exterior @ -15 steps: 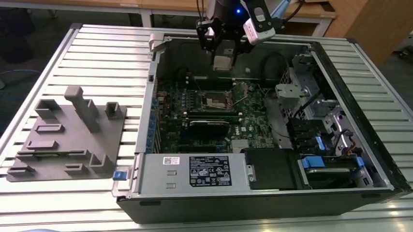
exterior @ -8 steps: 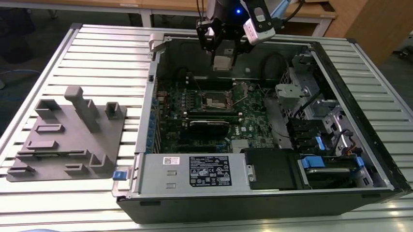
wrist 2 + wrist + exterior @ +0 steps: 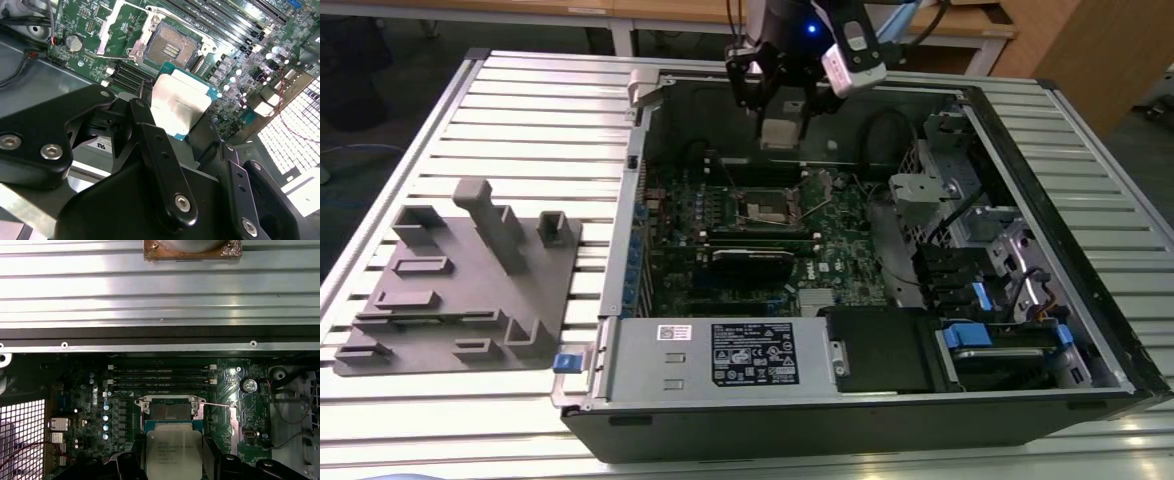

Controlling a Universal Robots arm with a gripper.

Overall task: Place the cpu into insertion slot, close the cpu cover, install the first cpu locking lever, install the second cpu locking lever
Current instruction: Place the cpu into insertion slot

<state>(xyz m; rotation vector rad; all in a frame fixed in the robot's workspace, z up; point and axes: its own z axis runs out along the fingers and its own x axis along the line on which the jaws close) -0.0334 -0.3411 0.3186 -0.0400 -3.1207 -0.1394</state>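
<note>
Chip: small square silver-grey cpu point(image 3: 181, 102), flat, top up, over the dark square insertion slot point(image 3: 172, 49).
Fingers: my black gripper point(image 3: 177, 125) pinches its sides.
Around: open computer case point(image 3: 854, 425), ribbed metal table point(image 3: 520, 105).

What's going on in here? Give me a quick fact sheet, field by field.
setting: open computer case on a slatted table
gripper: shut on the cpu, raised over the case
cpu: held, not yet in the insertion slot
insertion slot: empty, uncovered
cpu cover: swung open beside the slot
exterior view's left: grey fixture block
</note>
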